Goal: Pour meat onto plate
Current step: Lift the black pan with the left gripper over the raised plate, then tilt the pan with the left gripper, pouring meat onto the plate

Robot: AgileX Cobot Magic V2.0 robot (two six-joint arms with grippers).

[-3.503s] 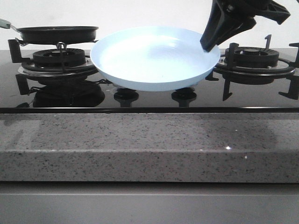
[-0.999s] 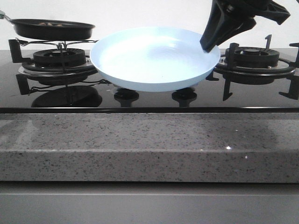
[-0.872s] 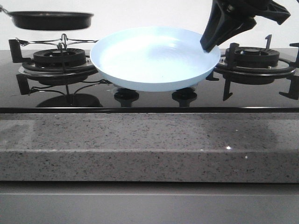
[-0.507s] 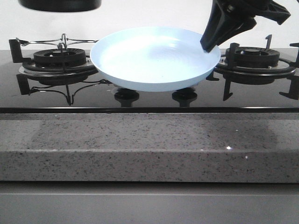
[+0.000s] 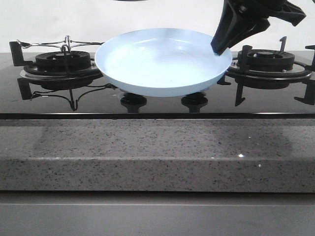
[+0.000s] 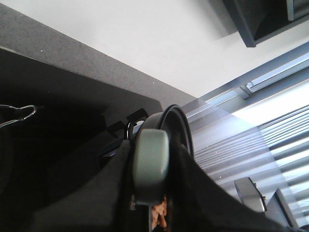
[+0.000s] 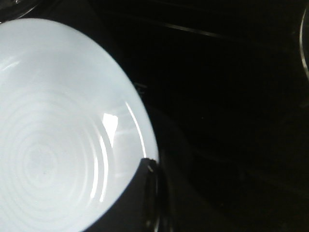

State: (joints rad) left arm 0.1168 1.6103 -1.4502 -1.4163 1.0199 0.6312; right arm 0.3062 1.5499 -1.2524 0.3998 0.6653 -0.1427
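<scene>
left burner grate [image 5: 54, 61] stood bare in the front view, with only a dark sliver at the top edge — probably the frying pan, too little showing to be sure. in the left wrist view the left gripper [image 6: 149, 212] was clamped on the pan's pale handle [image 6: 151, 166], black rim of the pan [image 6: 179, 126] beyond it, and a few orange-brown bits of meat [image 6: 159, 215] showed just under the handle; most of the meat was hidden, so the amount could not be told. plate [image 5: 162, 61] sat mid-hob, tilted toward the camera and propped over the knobs [image 5: 133, 101], its surface bare — nothing poured yet. right gripper [image 5: 221, 45] was at the plate's right rim; in the right wrist view a dark finger [image 7: 145, 193] lay over the rim edge, seemingly pinching it, though the second finger could not be made out, so the grip itself could not be told. judgement: meat pieces looked light, dry and loose, likely to slide all at once and scatter; pan rigid and nose-heavy on a handle-end grip, so tip slowly. plate smooth, hard, likely slippery and breakable; rim is the sensible hold.
</scene>
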